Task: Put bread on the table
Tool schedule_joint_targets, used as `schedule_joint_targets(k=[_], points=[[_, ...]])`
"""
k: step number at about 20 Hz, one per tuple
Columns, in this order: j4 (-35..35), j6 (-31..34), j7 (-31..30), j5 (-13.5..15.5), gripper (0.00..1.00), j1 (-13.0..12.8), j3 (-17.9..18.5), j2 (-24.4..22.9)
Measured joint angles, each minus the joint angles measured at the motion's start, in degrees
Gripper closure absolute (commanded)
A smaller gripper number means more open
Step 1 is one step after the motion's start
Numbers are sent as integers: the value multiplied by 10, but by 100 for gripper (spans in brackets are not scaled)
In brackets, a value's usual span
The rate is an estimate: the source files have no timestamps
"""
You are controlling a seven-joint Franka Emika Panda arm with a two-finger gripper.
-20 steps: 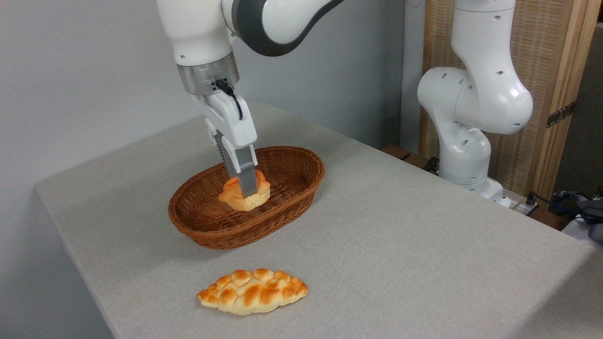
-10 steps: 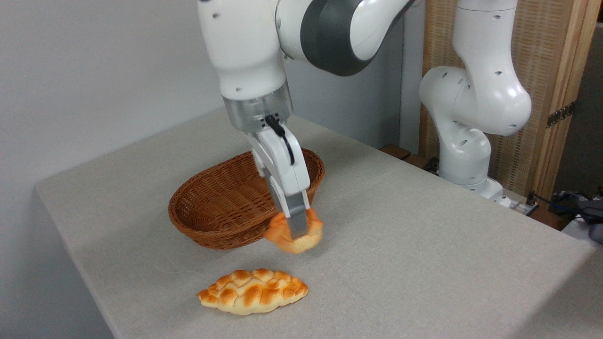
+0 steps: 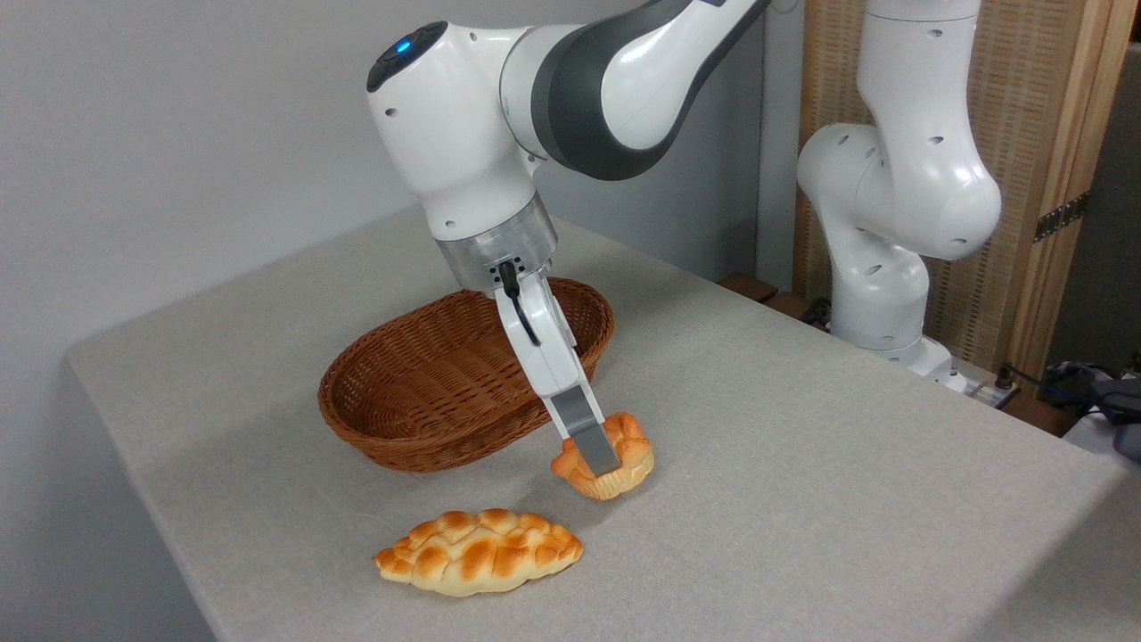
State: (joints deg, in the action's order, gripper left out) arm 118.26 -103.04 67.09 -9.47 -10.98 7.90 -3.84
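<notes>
The bread, a small round golden-orange bun with a pale ridged base, sits low over the grey-beige table, just right of the basket's front end. My gripper is opening around it, the near finger crossing its front and the far finger hidden behind it. The bun's base looks to be at or barely above the cloth; I cannot tell if it touches.
A brown oval wicker basket stands empty behind and to the left of the bun. A long flat braided loaf lies on the cloth in front. The arm's white base stands at the table's right rear edge.
The bun has been lifted out of the basket, carried right and forward over the rim, then lowered toward the cloth, now being let go by my gripper.
</notes>
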Motion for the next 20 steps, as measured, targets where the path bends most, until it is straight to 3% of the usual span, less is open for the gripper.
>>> schedule_joint_targets(k=[5,14,16,20], points=[[0,0,50,0,0,1,13,0],[-5,0,54,0,0,1,17,-2],[-25,0,16,17,0,1,17,-6],[-91,0,-96,80,0,1,14,-10]])
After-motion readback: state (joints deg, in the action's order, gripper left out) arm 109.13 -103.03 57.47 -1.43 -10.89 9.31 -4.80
